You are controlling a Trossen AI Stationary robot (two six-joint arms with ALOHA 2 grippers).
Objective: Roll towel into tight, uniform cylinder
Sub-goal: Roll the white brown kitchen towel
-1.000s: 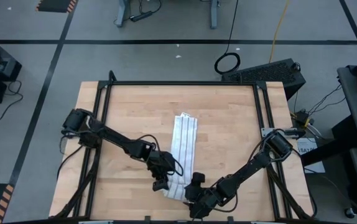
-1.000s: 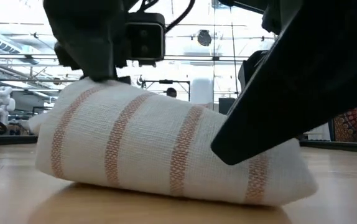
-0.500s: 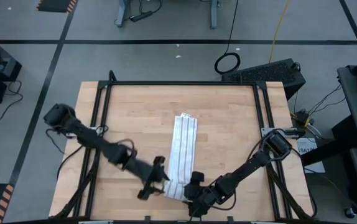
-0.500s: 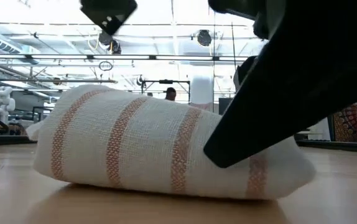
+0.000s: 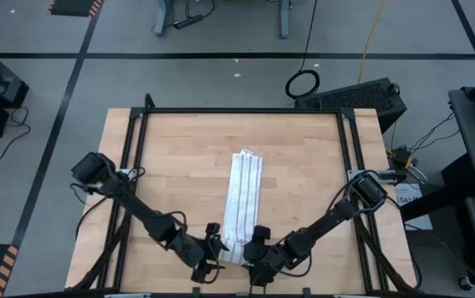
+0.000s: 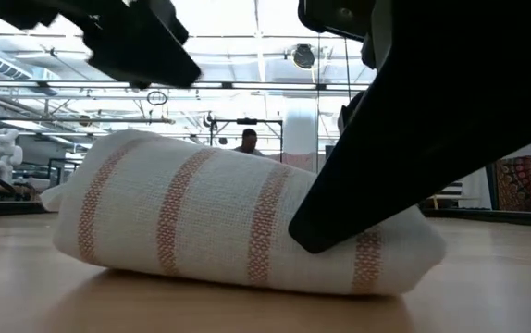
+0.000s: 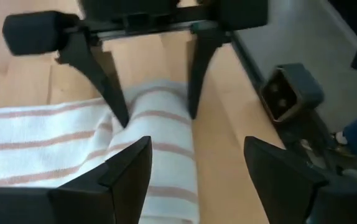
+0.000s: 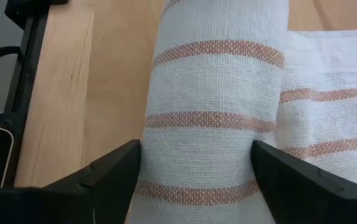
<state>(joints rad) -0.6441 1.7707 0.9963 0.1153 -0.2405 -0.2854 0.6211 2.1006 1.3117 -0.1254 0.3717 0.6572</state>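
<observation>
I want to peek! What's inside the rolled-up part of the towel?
Only its outside shows: white cloth with reddish stripes, the roll lying on the wooden table. The right gripper has its fingers either side. Its inner layers are covered.

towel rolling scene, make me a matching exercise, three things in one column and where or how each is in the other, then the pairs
Things
1. rolled end of the towel
2. flat part of the towel
3. right gripper

Places or states
A. astride the roll, a finger on each side
B. lies stretched toward the table's far edge
C. at the table's near edge, between both grippers

Pairs: 1-C, 2-B, 3-A
</observation>
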